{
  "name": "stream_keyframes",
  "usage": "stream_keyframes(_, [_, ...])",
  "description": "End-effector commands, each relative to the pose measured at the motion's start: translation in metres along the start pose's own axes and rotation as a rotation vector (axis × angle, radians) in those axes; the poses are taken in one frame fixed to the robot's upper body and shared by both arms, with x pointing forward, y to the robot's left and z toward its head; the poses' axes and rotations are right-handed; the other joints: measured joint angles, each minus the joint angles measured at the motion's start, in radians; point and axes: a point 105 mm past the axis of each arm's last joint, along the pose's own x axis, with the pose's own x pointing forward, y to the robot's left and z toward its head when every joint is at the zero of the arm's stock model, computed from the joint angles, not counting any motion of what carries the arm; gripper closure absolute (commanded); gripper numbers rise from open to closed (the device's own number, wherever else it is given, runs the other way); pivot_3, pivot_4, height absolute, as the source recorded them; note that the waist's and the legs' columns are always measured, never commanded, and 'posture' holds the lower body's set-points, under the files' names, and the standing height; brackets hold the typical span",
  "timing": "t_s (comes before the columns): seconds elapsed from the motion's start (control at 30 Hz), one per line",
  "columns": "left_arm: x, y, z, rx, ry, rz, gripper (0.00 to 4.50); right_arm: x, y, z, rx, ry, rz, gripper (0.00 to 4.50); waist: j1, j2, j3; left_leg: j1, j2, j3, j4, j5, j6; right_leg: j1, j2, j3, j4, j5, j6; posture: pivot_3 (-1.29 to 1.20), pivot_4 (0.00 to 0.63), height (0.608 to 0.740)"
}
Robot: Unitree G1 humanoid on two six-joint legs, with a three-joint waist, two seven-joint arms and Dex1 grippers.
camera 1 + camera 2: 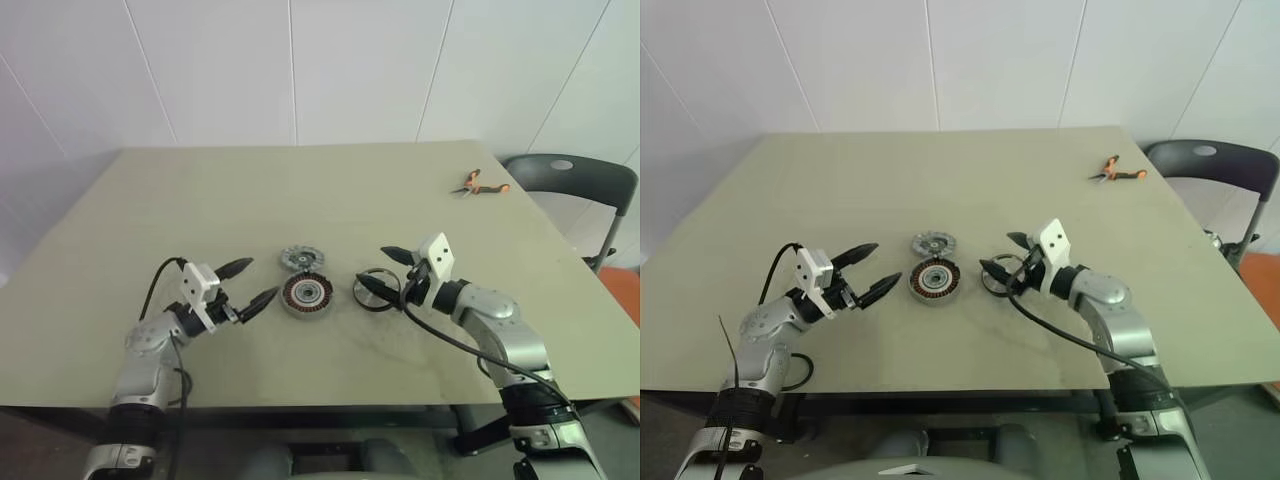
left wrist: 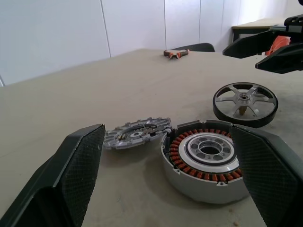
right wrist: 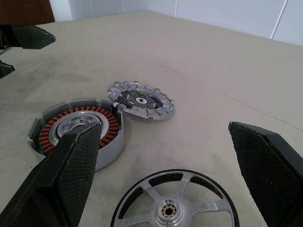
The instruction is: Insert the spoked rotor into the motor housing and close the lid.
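Desk [image 1: 200,200] carries all three parts, loose, in the lower centre of the frame. Motor housing [image 1: 306,294] sits open; lid [image 1: 299,259] lies just behind it, touching its edge; spoked rotor [image 1: 377,291] flat just to its right. Judged step: the start, rotor not yet picked up. Next move calls for the right gripper [image 1: 379,270] to close on the rotor's rim. It hovers over the rotor, spread wide, empty. Left gripper [image 1: 249,283], equally wide and empty, sits beside the housing.
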Motion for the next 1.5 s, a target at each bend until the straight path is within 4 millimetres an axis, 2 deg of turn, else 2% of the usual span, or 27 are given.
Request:
stream_keyframes(0.03, [0.001,0.003,0.009,0.047,-0.032,-0.006,0.03,0.003,-0.002,0.014,-0.040,-0.040,0.008,0.00,0.000,0.000,0.000,0.000,0.000,0.000,0.000,0.000,0.000,0.000,0.000,0.000,0.000,0.000,0.000,0.00,0.000,0.740])
stream_keyframes(0.13, [0.001,0.003,0.007,0.046,-0.032,-0.008,0.03,0.002,-0.005,0.010,-0.042,-0.014,-0.003,0.00,0.000,0.000,0.000,0.000,0.000,0.000,0.000,0.000,0.000,0.000,0.000,0.000,0.000,0.000,0.000,0.00,0.000,0.740])
stream_keyframes(0.2, [0.001,0.003,0.007,0.046,-0.034,-0.009,0.03,-0.002,-0.015,0.001,-0.047,0.033,-0.047,0.00,0.000,0.000,0.000,0.000,0.000,0.000,0.000,0.000,0.000,0.000,0.000,0.000,0.000,0.000,0.000,0.00,0.000,0.740])
stream_keyframes(0.43, [0.005,0.001,0.011,0.046,-0.041,-0.018,0.03,-0.036,-0.054,-0.029,-0.009,0.147,-0.178,0.00,0.001,0.000,0.000,0.000,0.000,0.000,0.000,0.000,0.000,0.000,0.000,0.000,0.000,0.000,0.000,0.00,0.000,0.740])
stream_keyframes(0.7, [0.011,-0.009,0.029,0.006,-0.078,-0.089,0.03,-0.062,-0.072,-0.040,0.029,0.178,-0.214,0.00,-0.001,0.000,0.000,0.000,0.000,0.000,0.000,0.000,0.000,0.000,0.000,0.000,0.000,0.000,0.000,0.00,0.000,0.740])
stream_keyframes(0.93, [0.019,-0.021,0.045,-0.029,-0.064,-0.177,0.03,-0.065,-0.069,-0.045,0.042,0.198,-0.178,0.00,-0.001,0.000,0.000,0.000,0.000,0.000,0.000,0.000,0.000,0.000,0.000,0.000,0.000,0.000,0.000,0.00,0.000,0.740])
stream_keyframes(1.1, [0.022,-0.032,0.052,-0.052,-0.016,-0.242,0.03,-0.068,-0.061,-0.069,0.048,0.320,-0.155,0.00,-0.001,0.000,0.000,0.000,0.000,0.000,0.000,0.000,0.000,0.001,0.000,0.000,0.000,0.000,0.000,0.00,0.000,0.740])
stream_keyframes(1.17, [0.023,-0.035,0.056,-0.055,0.000,-0.259,0.03,-0.068,-0.059,-0.073,0.059,0.327,-0.155,0.00,-0.001,0.001,0.000,0.000,0.000,0.000,0.000,0.000,0.000,0.001,0.000,0.000,0.000,0.000,0.000,0.00,0.000,0.740])
stream_keyframes(1.27, [0.022,-0.039,0.054,-0.042,0.061,-0.286,0.03,-0.067,-0.058,-0.075,0.060,0.340,-0.148,0.00,-0.001,0.000,0.000,0.001,0.000,0.000,0.000,0.000,0.000,0.001,0.001,0.000,0.000,0.000,0.000,0.00,0.000,0.740])
stream_keyframes(1.5, [0.019,-0.038,0.057,-0.052,0.065,-0.279,0.03,-0.067,-0.057,-0.077,0.061,0.350,-0.141,0.00,-0.001,0.000,0.000,0.001,0.000,0.000,0.001,0.000,0.000,0.002,0.001,0.000,0.000,0.000,0.000,0.00,0.000,0.740])
